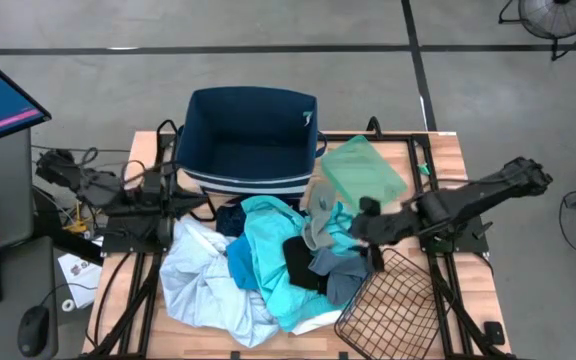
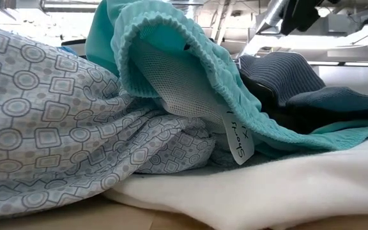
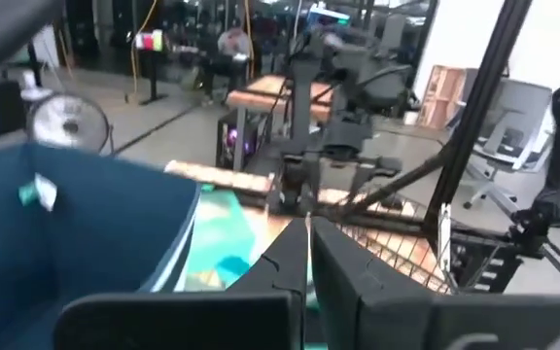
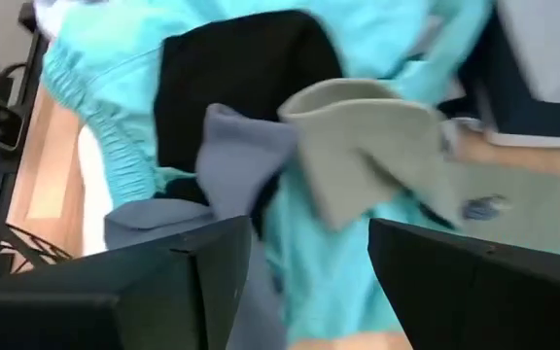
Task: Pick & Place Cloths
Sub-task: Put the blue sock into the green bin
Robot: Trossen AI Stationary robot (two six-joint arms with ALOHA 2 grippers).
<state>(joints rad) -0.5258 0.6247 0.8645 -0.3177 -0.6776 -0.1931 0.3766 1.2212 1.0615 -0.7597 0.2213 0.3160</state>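
Observation:
The cloths lie in a pile on the table in front of the navy bin [image 1: 253,140]. On top is a turquoise garment [image 1: 268,250] [image 2: 171,38] [image 4: 358,282]. A pale blue-white patterned cloth [image 1: 203,280] [image 2: 43,128] lies on the pile's left side. Black [image 1: 303,262] [image 4: 231,87] and grey [image 1: 338,275] [image 4: 231,156] pieces are on its right side, and a white cloth [image 2: 267,185] lies underneath. A mint-green plastic tray lies flat beside the bin. My right gripper [image 1: 356,228] [image 4: 309,282] hangs open just over the grey and black pieces. My left gripper [image 3: 307,262] [image 1: 173,205] is shut, left of the pile beside the bin.
A black wire mesh basket [image 1: 388,305] lies tipped at the table's near right corner, right beside the pile. The bin stands open at the far edge. Cables and a keyboard sit off the table's left side. The pile fills the low view.

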